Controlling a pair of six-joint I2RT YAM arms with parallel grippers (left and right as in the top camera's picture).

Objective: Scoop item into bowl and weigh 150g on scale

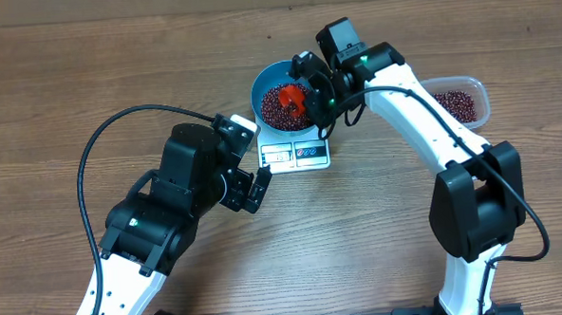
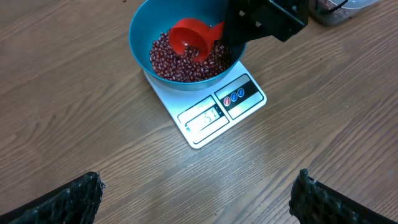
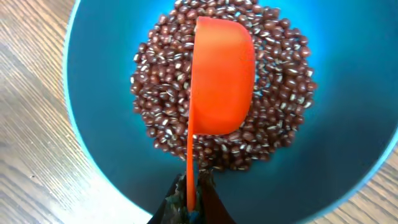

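The blue bowl [image 1: 259, 85] stands on the white scale [image 1: 295, 155] and holds a heap of dark red-brown beans [image 1: 276, 107]. My right gripper [image 1: 312, 85] is shut on the handle of an orange scoop [image 1: 292, 99]. In the right wrist view the scoop [image 3: 221, 74] hangs turned on its side over the beans [image 3: 155, 93], inside the bowl [image 3: 93, 93], with the right gripper [image 3: 191, 193] pinching the thin handle. My left gripper [image 2: 199, 186] is open over bare wood in front of the scale [image 2: 217, 112], holding nothing.
A clear plastic tub [image 1: 459, 102] with more beans stands to the right of the scale, behind the right arm. The left arm's black cable loops over the table on the left. The scale's display faces the front of the table.
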